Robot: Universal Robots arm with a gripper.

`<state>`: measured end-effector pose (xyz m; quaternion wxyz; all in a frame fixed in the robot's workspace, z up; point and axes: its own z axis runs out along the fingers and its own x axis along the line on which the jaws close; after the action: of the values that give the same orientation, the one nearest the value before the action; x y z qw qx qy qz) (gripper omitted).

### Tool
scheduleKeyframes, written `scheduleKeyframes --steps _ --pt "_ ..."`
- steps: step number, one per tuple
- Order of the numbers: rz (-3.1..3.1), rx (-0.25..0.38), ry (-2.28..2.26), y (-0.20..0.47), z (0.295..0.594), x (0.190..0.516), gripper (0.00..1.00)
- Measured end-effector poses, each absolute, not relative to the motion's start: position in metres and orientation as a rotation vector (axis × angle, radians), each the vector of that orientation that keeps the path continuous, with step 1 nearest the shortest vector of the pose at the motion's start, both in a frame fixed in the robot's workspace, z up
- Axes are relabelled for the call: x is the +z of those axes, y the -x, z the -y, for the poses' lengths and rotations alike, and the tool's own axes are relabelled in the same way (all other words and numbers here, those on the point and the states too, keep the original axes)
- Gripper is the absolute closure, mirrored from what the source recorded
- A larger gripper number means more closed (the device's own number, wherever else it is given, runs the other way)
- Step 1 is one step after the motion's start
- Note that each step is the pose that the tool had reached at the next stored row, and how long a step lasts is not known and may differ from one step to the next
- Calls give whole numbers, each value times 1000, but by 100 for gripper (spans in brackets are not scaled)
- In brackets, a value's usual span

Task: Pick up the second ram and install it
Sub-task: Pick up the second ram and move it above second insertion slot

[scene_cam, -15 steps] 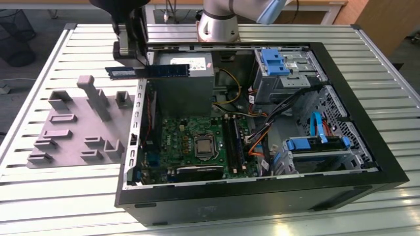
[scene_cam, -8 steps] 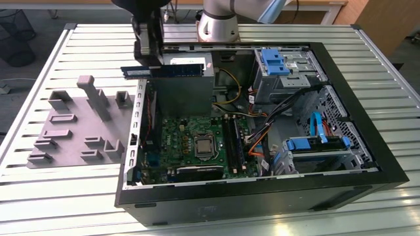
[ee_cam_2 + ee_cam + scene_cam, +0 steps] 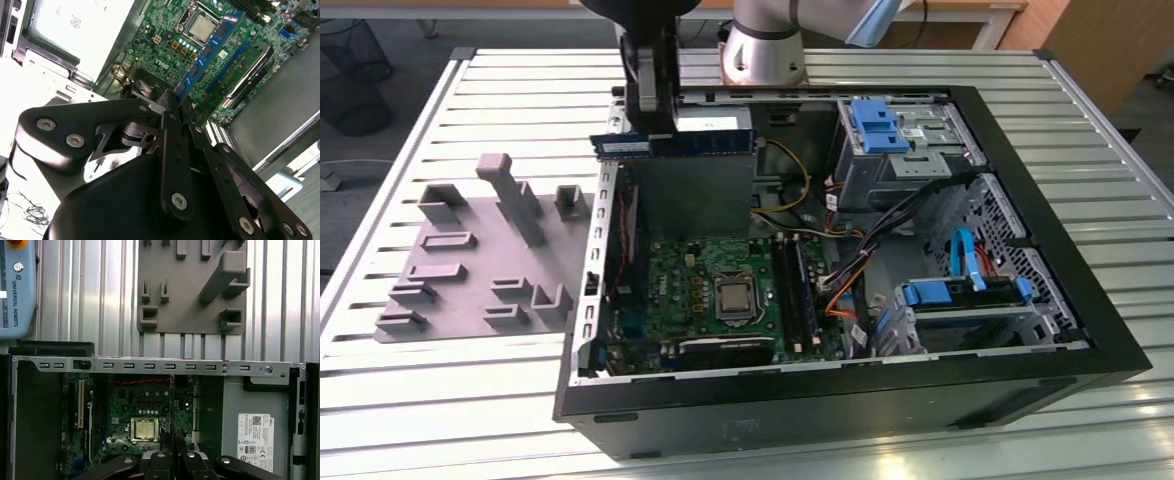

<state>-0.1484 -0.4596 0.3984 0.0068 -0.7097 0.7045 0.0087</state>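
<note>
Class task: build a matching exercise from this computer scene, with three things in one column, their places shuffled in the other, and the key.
1 second ram
2 grey fixture plate
3 processor

A on the motherboard
B on the table, beside the case
C in the pincer, above the case

Pairs: 1-C, 2-B, 3-A

exterior view looks down on the whole slatted metal table (image 3: 454,400); both wrist views see the same green motherboard (image 3: 117,407) (image 3: 165,25) from closer
</note>
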Motion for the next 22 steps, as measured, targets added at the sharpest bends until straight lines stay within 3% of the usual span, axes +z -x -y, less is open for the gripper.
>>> scheduleKeyframes --steps 22 --pt "-2204 28 2220 113 460 398 86"
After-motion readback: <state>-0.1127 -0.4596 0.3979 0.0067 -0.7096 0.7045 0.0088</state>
